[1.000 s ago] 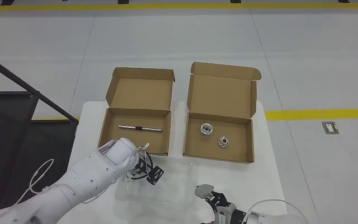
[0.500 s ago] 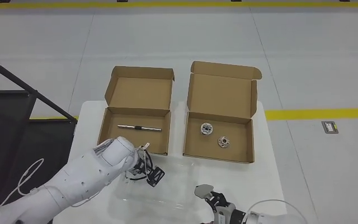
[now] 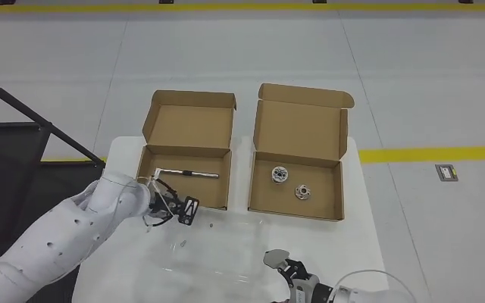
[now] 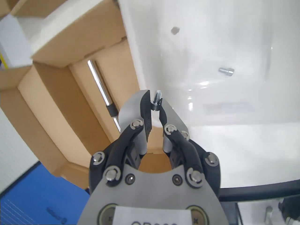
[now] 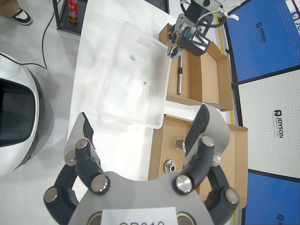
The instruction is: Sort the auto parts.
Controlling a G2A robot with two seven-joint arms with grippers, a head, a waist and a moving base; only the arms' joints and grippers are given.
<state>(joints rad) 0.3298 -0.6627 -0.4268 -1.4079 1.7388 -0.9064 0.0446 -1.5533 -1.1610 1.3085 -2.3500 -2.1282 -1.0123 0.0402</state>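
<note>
Silver threaded bolt [image 4: 156, 99], dark collar, pinched between left gripper [image 4: 155, 106] jaws.

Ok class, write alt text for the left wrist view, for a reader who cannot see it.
The left end effector grips a small bolt, threads pointing out. Beyond it lie a cardboard box holding a metal rod and a clear tray with a screw and a tiny grey piece.

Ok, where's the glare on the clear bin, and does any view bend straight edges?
Left wrist view: bright glints on the clear bin floor near the loose screw. Right wrist view: the white table has bowed edges, wide-angle distortion.
</note>
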